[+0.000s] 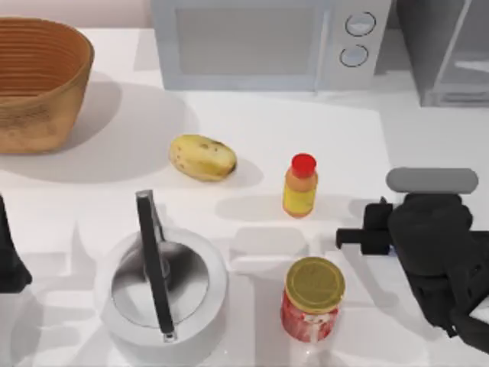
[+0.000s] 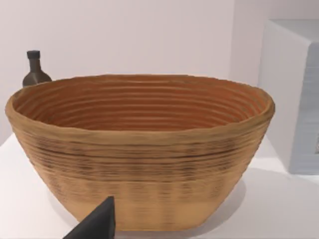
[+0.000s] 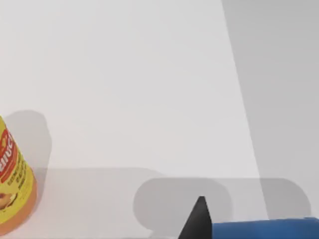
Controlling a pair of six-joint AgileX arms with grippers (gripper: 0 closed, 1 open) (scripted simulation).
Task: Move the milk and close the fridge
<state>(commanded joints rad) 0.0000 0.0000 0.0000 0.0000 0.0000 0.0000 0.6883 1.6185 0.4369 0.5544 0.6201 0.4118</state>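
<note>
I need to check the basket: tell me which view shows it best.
The left wrist view: the basket shows whole, rim, inside and side wall. The top view catches part of it at the table's left edge.

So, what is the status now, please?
Right gripper at table's right, milk close by it. Left arm parked left. Fridge back right. Bottle apart, leftward.

From the table (image 1: 321,138) centre, the potato (image 1: 202,157) lay at nine o'clock and the yellow bottle (image 1: 300,186) at three, with bare surface between them. The microwave (image 1: 267,42) walled off twelve o'clock, the fridge (image 1: 447,50) two. The kettle (image 1: 162,287) and the red jar (image 1: 313,298) crowded six to seven. The basket (image 1: 38,84) blocked ten. The right gripper stood toward three o'clock.
</note>
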